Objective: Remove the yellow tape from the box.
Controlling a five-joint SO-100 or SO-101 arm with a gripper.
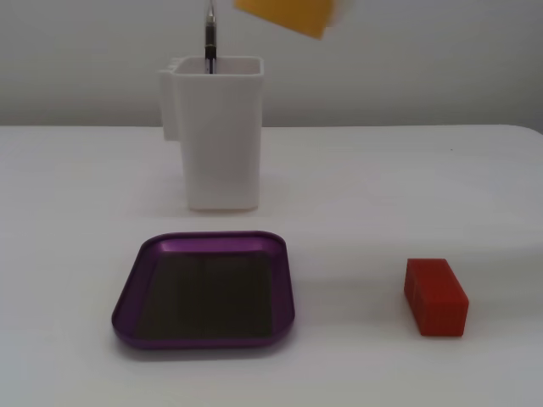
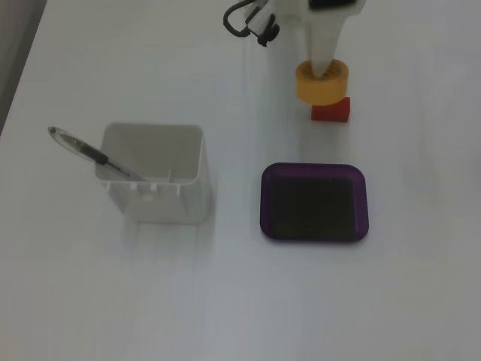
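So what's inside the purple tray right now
Nothing: the box shows only its bare dark bottom in both fixed views. The yellow tape hangs on the gripper above the table, partly covering the red block. A jaw reaches down into the tape's hole.

The yellow tape (image 1: 287,14) hangs at the top edge, up and to the right of the white container (image 1: 218,131), the box (image 1: 206,291) bare.
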